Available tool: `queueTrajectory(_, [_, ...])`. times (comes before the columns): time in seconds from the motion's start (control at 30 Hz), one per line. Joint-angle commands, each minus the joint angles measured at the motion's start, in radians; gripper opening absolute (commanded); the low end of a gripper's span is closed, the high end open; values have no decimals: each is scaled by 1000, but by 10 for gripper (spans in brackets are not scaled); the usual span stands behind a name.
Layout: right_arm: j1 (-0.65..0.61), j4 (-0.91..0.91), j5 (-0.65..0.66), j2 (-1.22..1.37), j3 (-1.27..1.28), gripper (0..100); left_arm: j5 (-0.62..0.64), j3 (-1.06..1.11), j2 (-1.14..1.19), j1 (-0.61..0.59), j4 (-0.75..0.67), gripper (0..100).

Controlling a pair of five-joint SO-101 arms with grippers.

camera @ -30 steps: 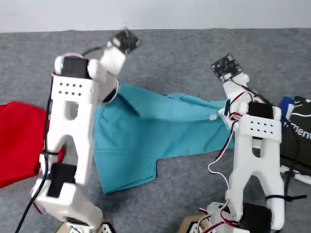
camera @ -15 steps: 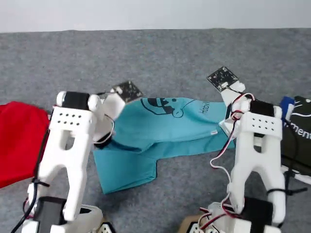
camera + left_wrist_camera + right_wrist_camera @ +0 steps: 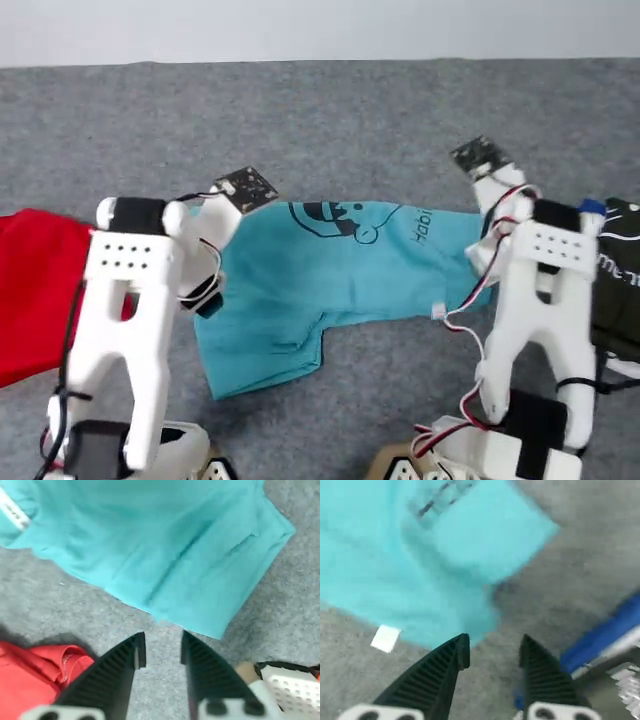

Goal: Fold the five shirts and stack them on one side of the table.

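The teal shirt is lying in the middle of the grey tabletop, stretching sideways between the two arms. Its cloth is lying flat with soft creases, and a dark drawing with a line of lettering is showing face-up along the side toward the far edge. One short sleeve is sticking out toward the near edge on the left part, and a small white tag is peeking out at the hem on the right part.

The left gripper is hanging over bare tabletop just beside the sleeve's edge, its jaws parted and gripping nothing; its wrist view is looking down on the teal shirt. The right gripper is hovering at the shirt's right end, right at the cloth's border, jaws likewise released and empty, with the white tag lying near.

A red shirt is sitting bunched at the left edge of the tabletop, near the left arm. A black shirt with pale print is lying at the right edge beside the right arm, a blue piece touching it.
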Motion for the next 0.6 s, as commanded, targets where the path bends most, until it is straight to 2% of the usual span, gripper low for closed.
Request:
queueTrajectory(0.0, [22,36,-26,2,-157,199,-14,-10,-75,-11,29,158])
queueTrajectory(0.1, [-1,-24,-35,7,-190,199,-11,-10,-81,-8,5,156])
queueTrajectory(0.23, [-61,-156,-146,85,-183,195,35,-7,-55,-14,-69,149])
queueTrajectory(0.4, [-97,-285,-178,285,-193,50,89,-7,-28,-14,-100,95])
queueTrajectory(0.47, [-101,-259,-180,344,-239,13,110,-5,-23,-15,-103,70])
queueTrajectory(0.57, [-127,-131,-261,409,-362,76,176,16,-25,-15,-124,54])
